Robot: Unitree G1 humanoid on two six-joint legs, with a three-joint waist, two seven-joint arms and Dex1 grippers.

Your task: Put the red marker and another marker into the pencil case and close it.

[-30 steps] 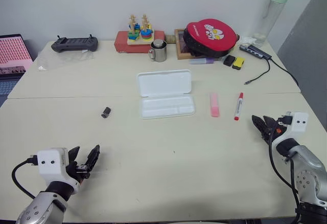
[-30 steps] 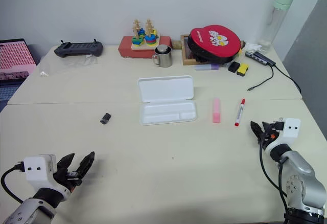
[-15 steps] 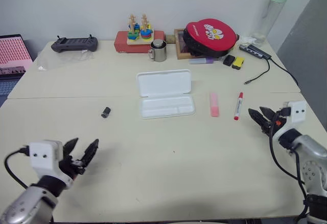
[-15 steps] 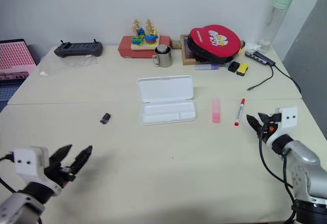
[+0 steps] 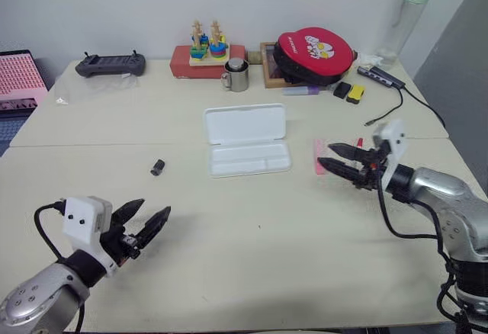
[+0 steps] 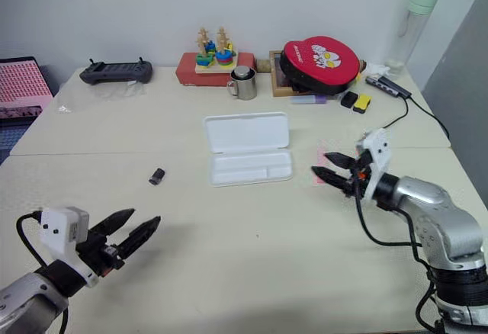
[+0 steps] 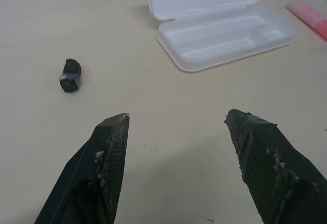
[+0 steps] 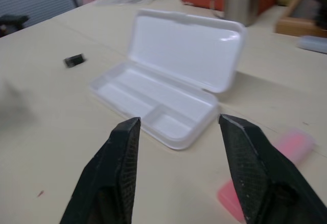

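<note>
Nothing is packed yet: the case is lying open and empty mid-surface, the pink highlighter and red marker resting beside it. The right hand, fingers apart, is hovering over them; the left hand is idling, fingers spread and holding nothing.

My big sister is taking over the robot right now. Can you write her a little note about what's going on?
Left gripper: open, holding nothing, low over the near left of the table.
Right gripper: open, holding nothing, hovering by the pink marker.
Case: mid-table, lid open, tray bare.
Pink marker: on the table right of the case. Red marker: just beyond it, mostly hidden behind the right gripper.
Done: nothing in the case yet.
Left: put both markers in, then shut the lid.
</note>
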